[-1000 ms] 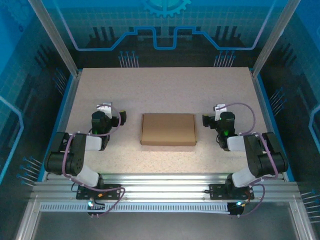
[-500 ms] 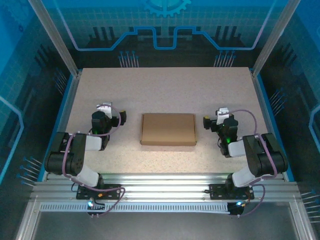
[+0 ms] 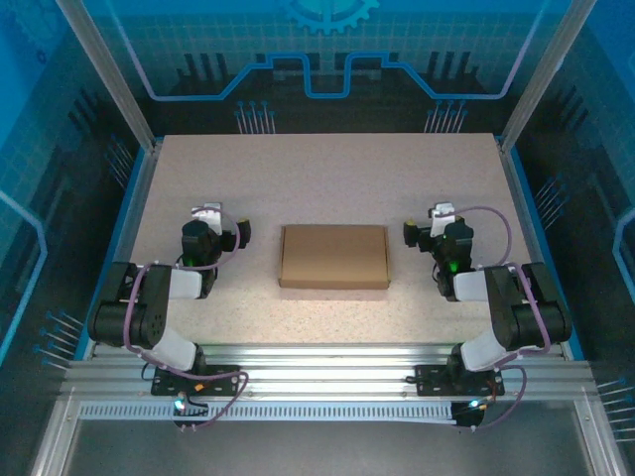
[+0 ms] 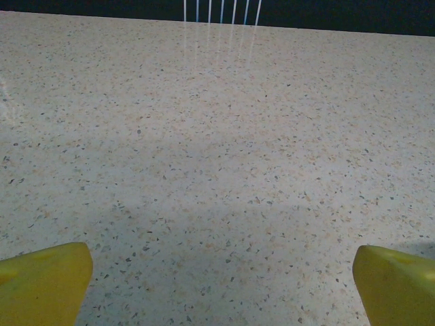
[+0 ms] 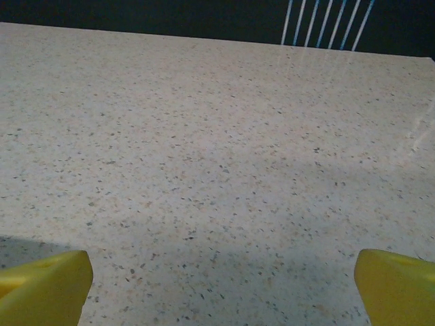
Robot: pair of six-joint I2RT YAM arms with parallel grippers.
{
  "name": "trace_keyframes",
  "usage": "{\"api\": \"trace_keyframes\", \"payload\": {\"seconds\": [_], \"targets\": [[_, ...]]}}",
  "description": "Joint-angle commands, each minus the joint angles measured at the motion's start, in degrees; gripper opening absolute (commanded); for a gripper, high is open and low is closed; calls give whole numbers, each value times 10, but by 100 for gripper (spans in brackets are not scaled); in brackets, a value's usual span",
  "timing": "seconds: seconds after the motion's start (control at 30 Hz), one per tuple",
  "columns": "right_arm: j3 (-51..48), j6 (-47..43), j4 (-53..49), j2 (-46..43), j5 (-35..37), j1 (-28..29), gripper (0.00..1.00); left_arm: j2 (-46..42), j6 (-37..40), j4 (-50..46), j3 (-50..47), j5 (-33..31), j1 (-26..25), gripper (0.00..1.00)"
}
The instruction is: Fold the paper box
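1. Cardboard first: a plain brown, rectangular paper box [image 3: 333, 256] lies flat near the middle of the speckled beige tabletop [image 3: 327, 169], its long sides running left to right.
2. Its top face is smooth and unbroken, and a paler front wall shows along the near edge. It looks closed up, though from overhead I cannot make out whether any tab is tucked in.
3. Off to the box's left sits the left gripper [image 3: 241, 233], pointing toward the far edge of the table. It is near the box but clearly apart, with bare table between them.
4. That claw is released. From its wrist camera the two yellow fingertips [image 4: 44, 282] sit in opposite lower corners, spread wide, with just speckled surface between them.
5. The right gripper [image 3: 407, 236] mirrors it on the other side, facing the far edge of the table, close by the box but not touching.
6. It too is let go and grasps nothing. Its own yellow fingertips [image 5: 41, 285] stand far apart over bare table.
7. Both arms are folded low, with their elbows back toward the silver aluminium rail [image 3: 317, 359] at the near edge.
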Motion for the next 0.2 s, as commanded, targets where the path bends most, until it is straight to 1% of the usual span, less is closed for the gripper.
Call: {"api": "trace_keyframes", "payload": {"seconds": [0.0, 0.07, 0.13, 0.17], "targets": [[15, -13, -12, 3, -27, -1, 100, 1, 2, 17, -2, 12, 5, 99], [13, -12, -8, 2, -32, -4, 100, 0, 1, 17, -2, 12, 5, 99], [-4, -17, 25, 1, -13, 4, 100, 0, 1, 18, -3, 12, 5, 99], [4, -13, 10, 1, 1, 6, 100, 0, 1, 17, -3, 12, 5, 99]]}}
